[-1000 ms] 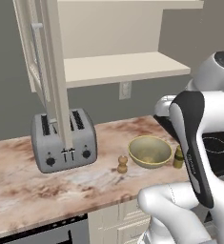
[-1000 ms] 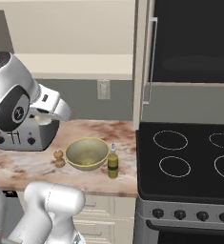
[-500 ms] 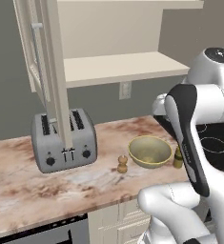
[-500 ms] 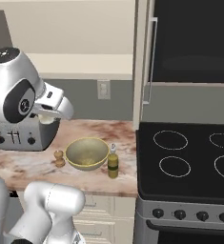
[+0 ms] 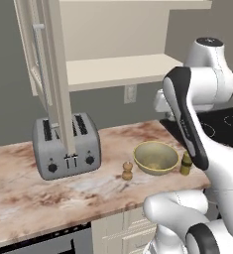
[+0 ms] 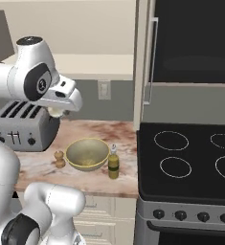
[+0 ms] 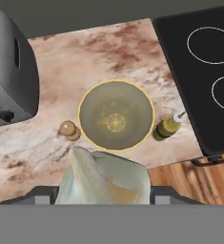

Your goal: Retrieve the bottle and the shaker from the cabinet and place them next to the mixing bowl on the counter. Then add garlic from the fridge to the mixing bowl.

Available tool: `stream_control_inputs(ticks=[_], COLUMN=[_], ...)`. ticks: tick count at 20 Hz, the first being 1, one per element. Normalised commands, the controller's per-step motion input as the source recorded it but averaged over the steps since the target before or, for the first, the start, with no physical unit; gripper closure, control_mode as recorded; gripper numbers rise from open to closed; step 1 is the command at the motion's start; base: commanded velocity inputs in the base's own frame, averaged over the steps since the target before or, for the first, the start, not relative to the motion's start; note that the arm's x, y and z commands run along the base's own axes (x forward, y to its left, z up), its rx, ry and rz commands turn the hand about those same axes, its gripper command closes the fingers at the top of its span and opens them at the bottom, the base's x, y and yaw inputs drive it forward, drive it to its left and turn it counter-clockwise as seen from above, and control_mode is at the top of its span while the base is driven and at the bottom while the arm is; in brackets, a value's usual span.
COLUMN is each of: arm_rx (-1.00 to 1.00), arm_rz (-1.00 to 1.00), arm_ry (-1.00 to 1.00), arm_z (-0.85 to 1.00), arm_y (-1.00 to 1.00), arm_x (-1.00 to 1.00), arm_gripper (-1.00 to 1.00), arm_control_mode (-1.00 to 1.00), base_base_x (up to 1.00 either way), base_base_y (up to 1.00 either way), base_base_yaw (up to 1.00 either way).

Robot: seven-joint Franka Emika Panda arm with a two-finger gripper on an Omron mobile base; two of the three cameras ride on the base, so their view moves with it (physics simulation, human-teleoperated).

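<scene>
Tool (image 7: 103, 183) hangs high over the mixing bowl (image 7: 116, 115), jaws clamped on the garlic (image 7: 104, 178); the bowl sits on the worktop (image 7: 85, 62) with the shaker (image 7: 69, 129) and bottle (image 7: 167, 127) just beside it, one either side. Risk: released from this height, the bulb could bounce off the rim. It might then roll along the worktop or knock the slim bottle over.

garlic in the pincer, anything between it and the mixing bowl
Nothing visible does. In the hand view the garlic sits in the pincer above the mixing bowl, whose inside is bare; the shaker and bottle flank it on either side.
</scene>
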Motion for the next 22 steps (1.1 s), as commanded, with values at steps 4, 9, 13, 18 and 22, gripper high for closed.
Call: stream_control_inputs(ticks=[4, 9, 13, 18, 22], arm_rx=[0.00, 0.00, 0.00, 0.00, -0.04], arm_rz=[0.03, 0.02, 0.01, 0.00, -0.01], arm_ry=[-0.18, -0.07, 0.02, 0.09, 0.13], arm_z=[-0.99, -0.88, -0.53, -0.14, 0.00], arm_y=[-0.13, -0.13, -0.04, 0.00, 0.00], arm_x=[0.25, 0.19, 0.47, 0.71, 0.54], arm_gripper=[1.00, 1.00, 1.00, 1.00, 1.00], arm_control_mode=[-1.00, -1.00, -1.00, -1.00, -1.00], base_base_x=[0.00, 0.00, 0.00, 0.00, 0.00], base_base_y=[0.00, 0.00, 0.00, 0.00, 0.00], base_base_yaw=[0.00, 0.00, 0.00, 0.00, 0.00])
